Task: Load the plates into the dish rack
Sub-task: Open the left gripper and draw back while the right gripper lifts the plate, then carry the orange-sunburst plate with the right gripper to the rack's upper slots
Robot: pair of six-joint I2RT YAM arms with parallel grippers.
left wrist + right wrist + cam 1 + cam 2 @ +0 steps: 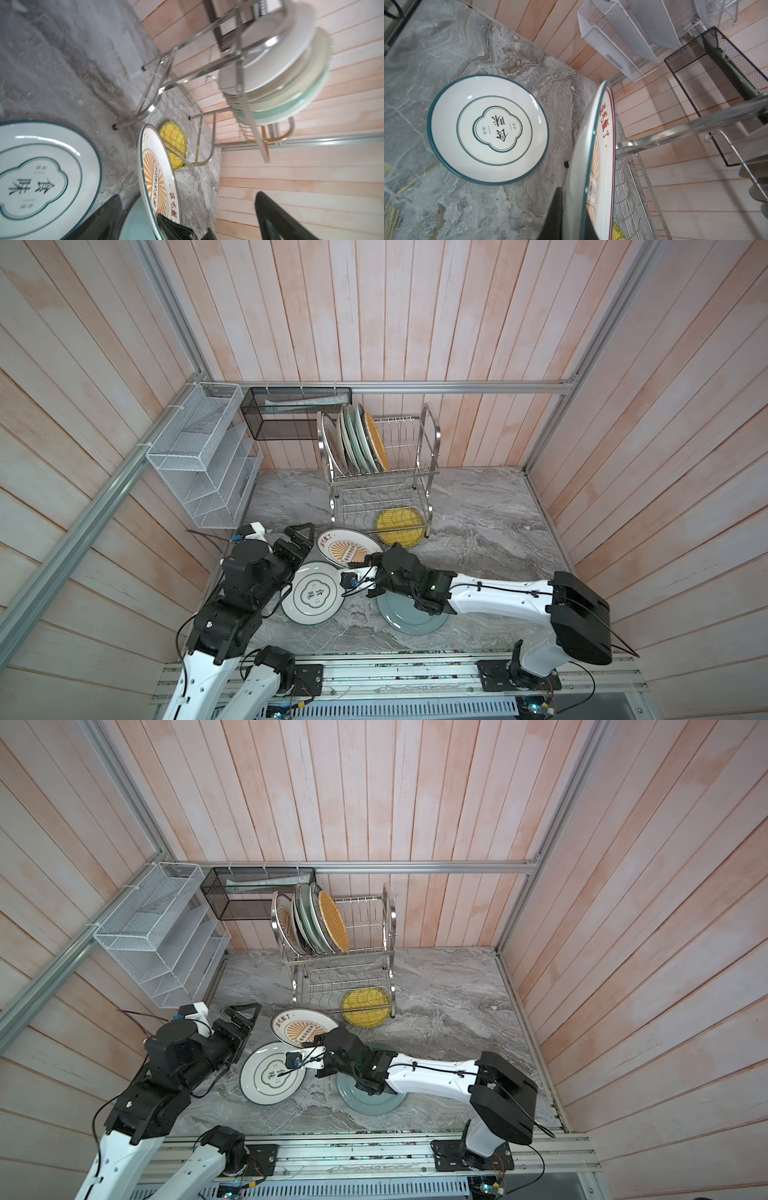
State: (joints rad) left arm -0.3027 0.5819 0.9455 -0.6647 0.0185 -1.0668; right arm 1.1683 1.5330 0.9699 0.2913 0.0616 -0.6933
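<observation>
The right claw (360,562) is clamped on the rim of the round white plate with the orange sunburst print (347,548) and holds it tilted over the grey marbled worktop (490,539). The left claw (300,540), just beside that plate's other edge, has its jaws wide apart and grips nothing. Between the two claws, a white teal-rimmed plate with a green quatrefoil (311,593) lies flat. Beyond the right claw stands the shiny steel two-tier wire dish rack (386,477). Several plates (357,439) stand upright in its upper tier.
</observation>
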